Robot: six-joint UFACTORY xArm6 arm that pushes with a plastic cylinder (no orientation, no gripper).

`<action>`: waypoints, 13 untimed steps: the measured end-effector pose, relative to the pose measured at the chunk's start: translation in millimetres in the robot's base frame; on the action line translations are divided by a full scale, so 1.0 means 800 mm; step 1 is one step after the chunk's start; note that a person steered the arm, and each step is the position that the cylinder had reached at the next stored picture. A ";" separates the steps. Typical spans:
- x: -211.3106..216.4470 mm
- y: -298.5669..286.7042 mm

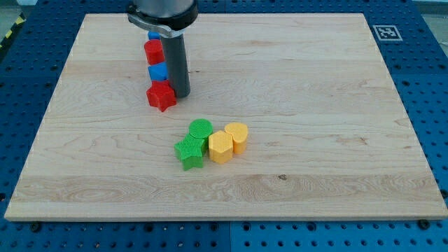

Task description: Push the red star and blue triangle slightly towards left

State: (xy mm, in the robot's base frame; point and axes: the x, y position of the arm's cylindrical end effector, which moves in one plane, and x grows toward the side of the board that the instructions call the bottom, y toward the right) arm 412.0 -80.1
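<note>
The red star (161, 96) lies on the wooden board (315, 105) at the upper left. Just above it sits a blue block (158, 72), likely the blue triangle, though its shape is hard to make out. My tip (181, 94) stands right beside the red star, on its right side, touching or nearly touching it. The dark rod rises past the blue block's right side.
A red block (153, 51) sits above the blue one, and another blue block (153, 34) peeks out under the arm at the top. A green round block (201, 129), a green star (189, 152) and two yellow blocks (221, 147) (237, 136) cluster at the middle.
</note>
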 end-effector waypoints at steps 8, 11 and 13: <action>-0.026 0.028; -0.030 -0.028; -0.021 -0.002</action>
State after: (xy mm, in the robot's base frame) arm 395.5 -81.4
